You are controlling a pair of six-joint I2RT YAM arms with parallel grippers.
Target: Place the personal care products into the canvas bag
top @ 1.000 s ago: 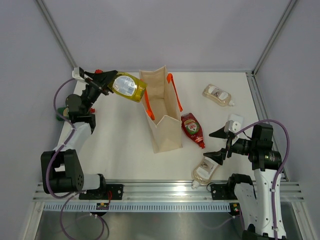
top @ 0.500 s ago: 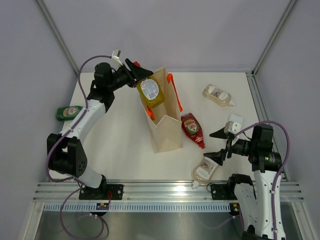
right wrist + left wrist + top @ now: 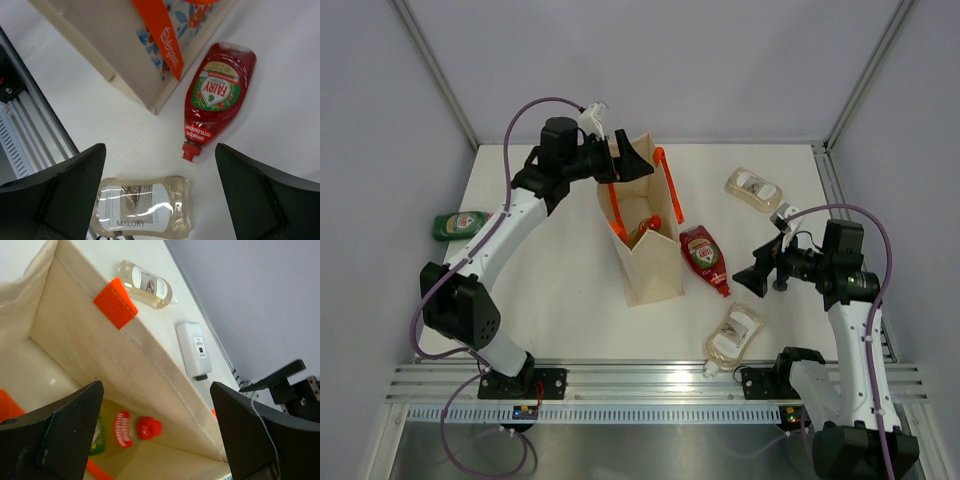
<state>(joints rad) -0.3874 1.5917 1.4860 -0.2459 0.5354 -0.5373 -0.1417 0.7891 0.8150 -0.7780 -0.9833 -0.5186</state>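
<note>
The canvas bag [image 3: 652, 268] stands upright mid-table with orange handles. A yellow bottle [image 3: 119, 434] with a red cap lies at its bottom, also visible from above [image 3: 642, 232]. My left gripper [image 3: 625, 160] [image 3: 156, 385] hangs open over the bag's mouth, holding nothing. A red bottle [image 3: 704, 258] [image 3: 217, 95] lies just right of the bag. A beige bottle [image 3: 734, 333] [image 3: 142, 205] lies near the front edge. My right gripper [image 3: 747, 272] [image 3: 160, 147] hovers open above these two. A second beige bottle lies at the back right. A green bottle [image 3: 459, 224] lies far left. A white black-capped bottle [image 3: 194, 347] lies beyond the bag.
The table's right edge has a metal rail [image 3: 830, 190], close to the right arm. Another rail [image 3: 620, 378] runs along the near edge beside the arm bases. Grey walls close in the back and sides.
My left arm swung right over the bag and its gripper opened; the yellow bottle dropped inside. My right gripper shifted back and slightly right, over the red bottle and beige bottle.
</note>
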